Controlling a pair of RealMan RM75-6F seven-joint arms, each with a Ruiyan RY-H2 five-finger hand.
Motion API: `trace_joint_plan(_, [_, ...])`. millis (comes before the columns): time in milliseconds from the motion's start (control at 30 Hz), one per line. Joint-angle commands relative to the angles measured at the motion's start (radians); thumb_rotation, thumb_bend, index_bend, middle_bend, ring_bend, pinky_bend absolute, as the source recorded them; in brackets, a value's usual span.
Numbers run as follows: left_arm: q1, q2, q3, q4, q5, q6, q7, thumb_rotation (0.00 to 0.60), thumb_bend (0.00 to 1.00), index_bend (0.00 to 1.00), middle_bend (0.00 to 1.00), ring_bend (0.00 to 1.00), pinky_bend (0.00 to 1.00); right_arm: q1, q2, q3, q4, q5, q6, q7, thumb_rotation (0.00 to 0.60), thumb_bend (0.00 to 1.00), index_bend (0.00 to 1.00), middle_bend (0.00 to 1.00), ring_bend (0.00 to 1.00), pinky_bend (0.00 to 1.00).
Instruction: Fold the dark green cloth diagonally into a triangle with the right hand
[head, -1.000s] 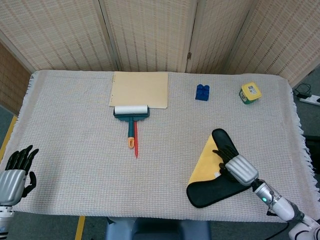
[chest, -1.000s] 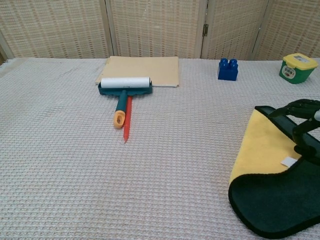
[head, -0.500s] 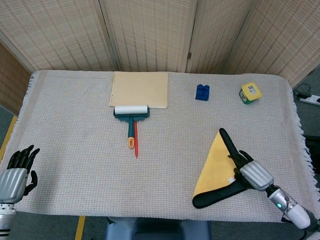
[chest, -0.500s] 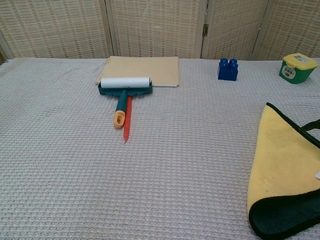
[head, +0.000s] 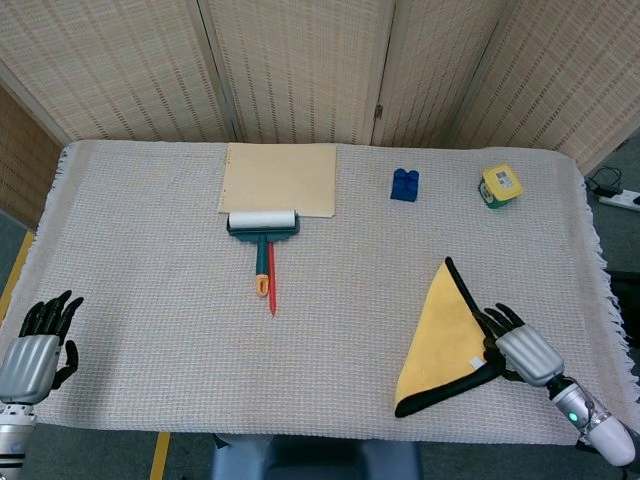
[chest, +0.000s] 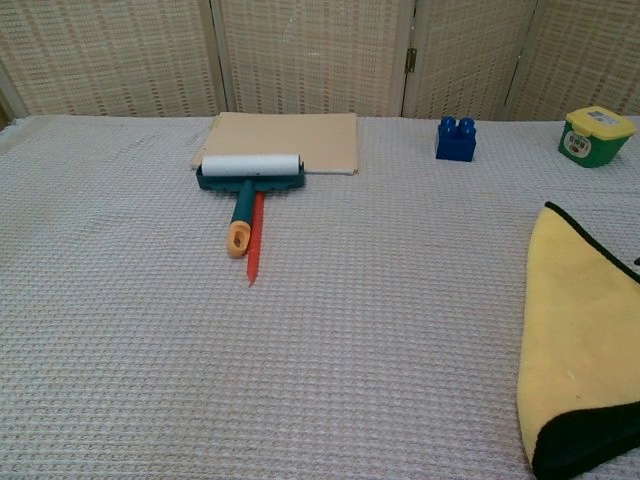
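Note:
The cloth (head: 445, 340) lies at the table's front right as a triangle, yellow side up, with a dark green rim along two edges. My right hand (head: 522, 348) is at the triangle's right corner and grips the cloth there, fingers over the dark edge. The chest view shows the cloth (chest: 580, 340) at the right border, its dark green face curling up at the bottom; the right hand is out of that frame. My left hand (head: 38, 345) hovers off the table's front left edge, fingers apart and empty.
A lint roller (head: 262, 225) and a red pen (head: 271, 280) lie at centre left, below a beige board (head: 280, 178). A blue block (head: 404, 184) and a green-yellow tub (head: 501, 186) stand at the back right. The woven table cover (head: 150, 270) spans the table.
My right hand has drawn the cloth to the right. The wide dark green flap has shrunk to a thin rim, leaving the yellow side showing. The left hand barely moved.

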Motion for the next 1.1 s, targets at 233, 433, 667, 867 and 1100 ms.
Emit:
trace_joint_plan(233, [-0.007, -0.008, 0.005, 0.004, -0.004, -0.015, 0.01, 0.6, 0.82, 0.0, 0.02, 0.0, 0.0, -0.018, -0.035, 0.015, 0.083, 0.012, -0.021, 0.073, 0.6, 0.45, 0.63, 0.12, 0.07, 0.0])
trace_joint_plan(433, [-0.01, -0.012, 0.005, 0.007, -0.01, -0.022, 0.017, 0.6, 0.82, 0.0, 0.02, 0.0, 0.0, -0.027, -0.055, 0.016, 0.129, 0.005, -0.021, 0.093, 0.6, 0.45, 0.63, 0.12, 0.07, 0.0])
trace_joint_plan(667, [-0.012, -0.011, 0.002, 0.011, -0.018, -0.027, 0.011, 0.6, 0.82, 0.0, 0.02, 0.0, 0.0, -0.043, -0.066, 0.017, 0.153, 0.004, -0.017, 0.118, 0.6, 0.45, 0.63, 0.11, 0.07, 0.0])
trace_joint_plan(867, [-0.013, -0.013, 0.005, 0.01, -0.015, -0.027, 0.015, 0.6, 0.82, 0.0, 0.02, 0.0, 0.0, -0.054, -0.066, 0.015, 0.165, 0.009, -0.037, 0.119, 0.6, 0.45, 0.58, 0.08, 0.06, 0.0])
trace_joint_plan(1100, [-0.015, -0.014, 0.005, 0.012, -0.018, -0.03, 0.011, 0.6, 0.8, 0.0, 0.02, 0.0, 0.0, -0.057, -0.031, 0.028, 0.115, 0.02, -0.034, 0.139, 0.6, 0.45, 0.09, 0.0, 0.0, 0.0])
